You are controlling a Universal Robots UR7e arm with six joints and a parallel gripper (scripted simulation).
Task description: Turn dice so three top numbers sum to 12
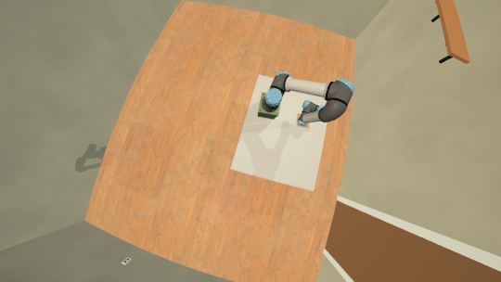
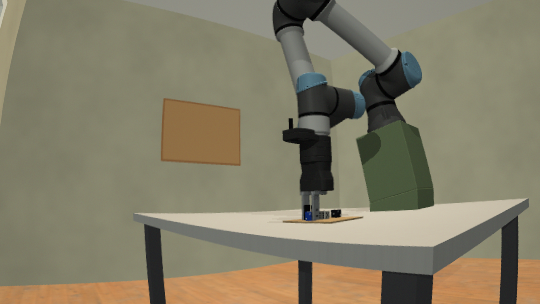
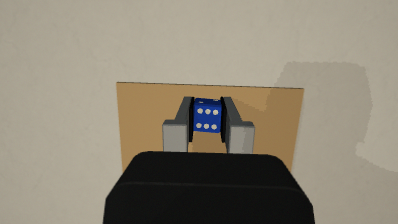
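Observation:
My gripper (image 3: 207,110) points straight down over the tan mat and is shut on a blue die (image 3: 207,116). The die's face towards the wrist camera shows six white pips. In the exterior view the blue die (image 2: 308,215) sits between the fingers (image 2: 310,209) at mat level; I cannot tell whether it touches the mat (image 2: 330,220). A grey die (image 2: 324,214) and a black die (image 2: 335,213) lie on the mat to its right; their top faces are too small to read. From overhead the arm hides the dice, and only a corner of the mat (image 1: 307,124) shows.
The mat lies on a white table (image 2: 350,230) near its front edge. The arm's green base block (image 2: 395,167) stands behind and to the right of the mat. A brown board (image 2: 200,132) hangs on the wall.

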